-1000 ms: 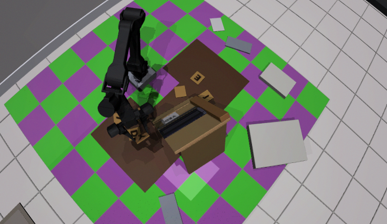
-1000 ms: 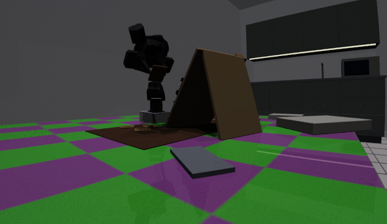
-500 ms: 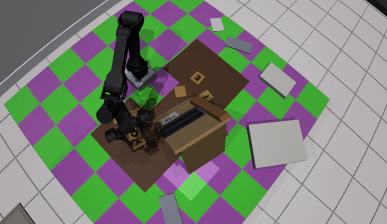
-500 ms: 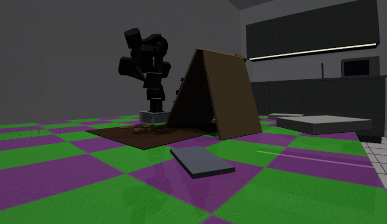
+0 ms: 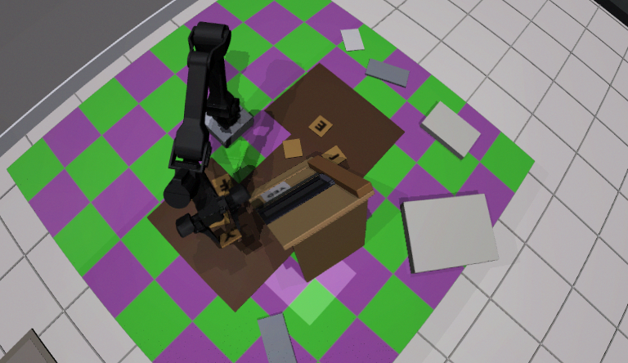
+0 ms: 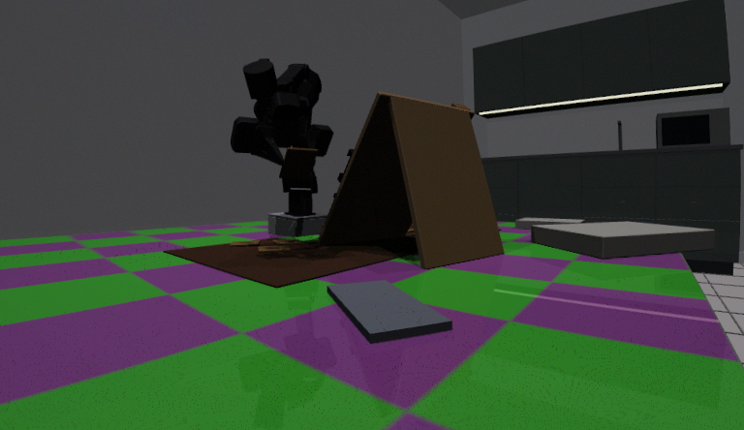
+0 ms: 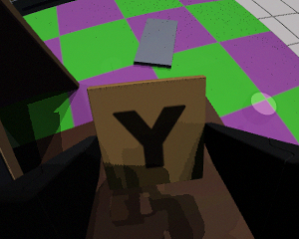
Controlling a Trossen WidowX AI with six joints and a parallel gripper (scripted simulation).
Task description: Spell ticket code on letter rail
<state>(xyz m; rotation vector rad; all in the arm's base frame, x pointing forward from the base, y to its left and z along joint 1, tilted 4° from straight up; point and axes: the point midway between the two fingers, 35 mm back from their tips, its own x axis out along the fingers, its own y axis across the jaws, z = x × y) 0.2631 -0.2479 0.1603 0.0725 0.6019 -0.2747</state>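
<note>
My gripper [image 5: 229, 235] [image 6: 299, 158] [image 7: 151, 137] is shut on the Y tile [image 5: 232, 239] [image 6: 298, 165] [image 7: 140, 144], held upright in the wrist view, above the brown mat and off the rail's open left end. The board [image 5: 301, 222] [image 6: 449, 184] is a tan A-frame. Its dark letter rail [image 5: 298, 198] shows no tile. The ticket [image 5: 276, 191] above the rail has small print, hard to read surely. On the mat lie the F tile [image 5: 222, 184], E tile [image 5: 320, 126], J-like tile [image 5: 335, 155] and a tile with no visible letter [image 5: 292, 148]. The arm hides other tiles.
A brown block [image 5: 340, 176] stands at the rail's right end. A grey slab [image 5: 276, 338] [image 6: 389, 307] [image 7: 156, 42] lies beyond the brown mat [image 5: 235, 289] [image 6: 274, 274]. A large pale slab [image 5: 449, 231] [image 6: 658, 236] and smaller slabs lie right of the board.
</note>
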